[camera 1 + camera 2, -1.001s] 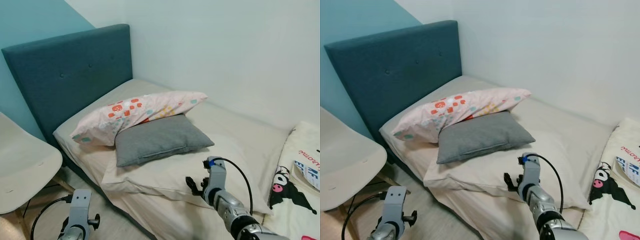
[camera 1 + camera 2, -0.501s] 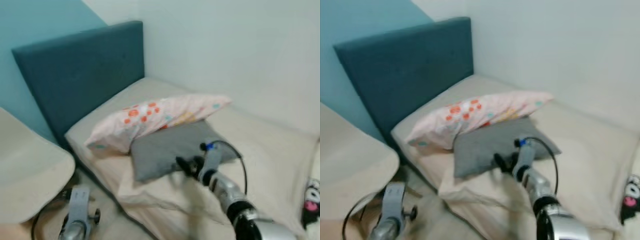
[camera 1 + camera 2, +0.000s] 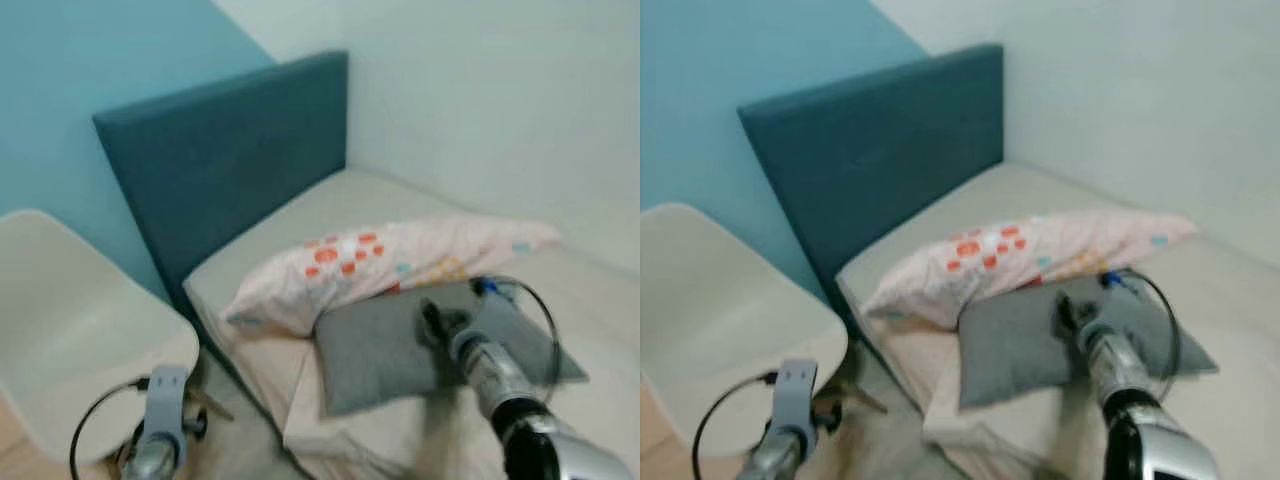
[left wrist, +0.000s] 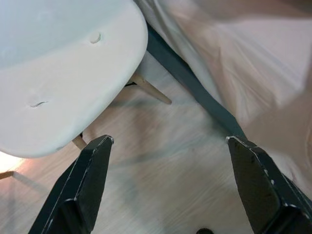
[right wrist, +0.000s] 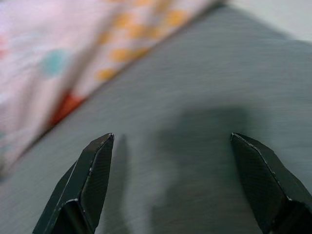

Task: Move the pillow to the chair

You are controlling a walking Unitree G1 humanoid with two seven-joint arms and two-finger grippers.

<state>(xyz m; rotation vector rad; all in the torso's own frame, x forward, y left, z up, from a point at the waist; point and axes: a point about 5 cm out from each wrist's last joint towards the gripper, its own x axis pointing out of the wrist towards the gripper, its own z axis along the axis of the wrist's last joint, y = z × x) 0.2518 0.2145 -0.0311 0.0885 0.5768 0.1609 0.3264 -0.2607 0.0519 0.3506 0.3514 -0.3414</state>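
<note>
Right gripper (image 5: 170, 180) is spread wide, fingers (image 5: 92, 180) well apart, hovering just over the grey pillow (image 3: 400, 345), nothing held; its shadow falls on the grey fabric. In the head views the right gripper (image 3: 432, 318) is over the middle of that pillow, silver arm running back to the near right with a black cable looping beside it. Grey pillow lies flat on the bed (image 3: 330, 205), near edge close to the mattress side. Patterned pink pillow (image 3: 380, 265) lies just behind it, toward the headboard (image 3: 220, 160), overlapping the grey one's far edge. Left gripper (image 4: 170, 185) also wide open and holding nothing, hanging low at the near left over the wood floor (image 4: 161, 175), between the white chair (image 3: 70, 320) and the bed side. Chair is left of the bed, seat bare, wooden legs visible underneath. Blue wall behind the chair, white wall on the right. Head views are a bit blurred.
</note>
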